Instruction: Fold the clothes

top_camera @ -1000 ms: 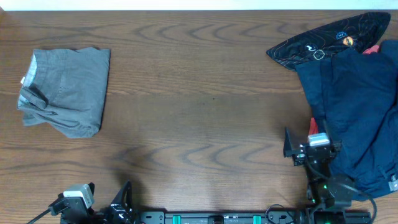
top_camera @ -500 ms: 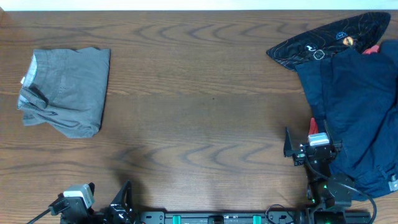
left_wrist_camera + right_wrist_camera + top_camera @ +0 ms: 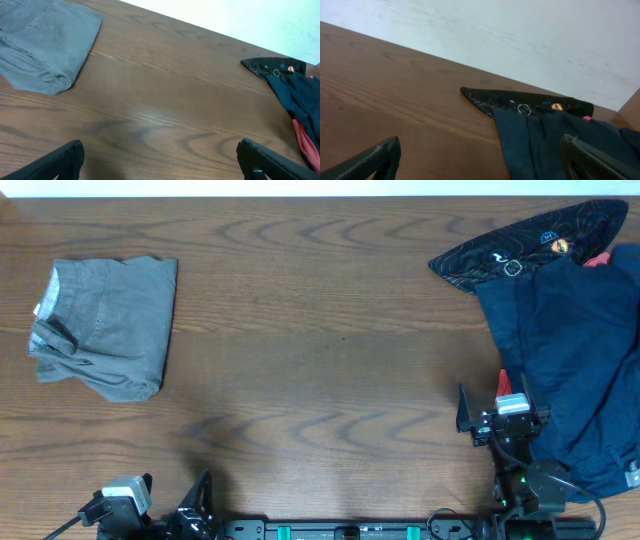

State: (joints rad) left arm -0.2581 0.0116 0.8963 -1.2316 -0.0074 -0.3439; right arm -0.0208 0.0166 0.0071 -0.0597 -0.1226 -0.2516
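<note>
Shorts (image 3: 105, 325) — overhead, left wrist only.

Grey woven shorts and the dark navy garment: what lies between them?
Nothing: bare brown wooden table, overhead view, from grey woven shorts to dark navy garment.

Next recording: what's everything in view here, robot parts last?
shorts: one pair, grey, folded over, left side of table
garment: one, dark navy, heaped at right edge
printed cloth: one, black, far right, partly under the garment
red fabric: one scrap, peeking from the heap
table: one, brown wood
left fingers: two, black, open, empty
right fingers: two, black, open, empty
</note>
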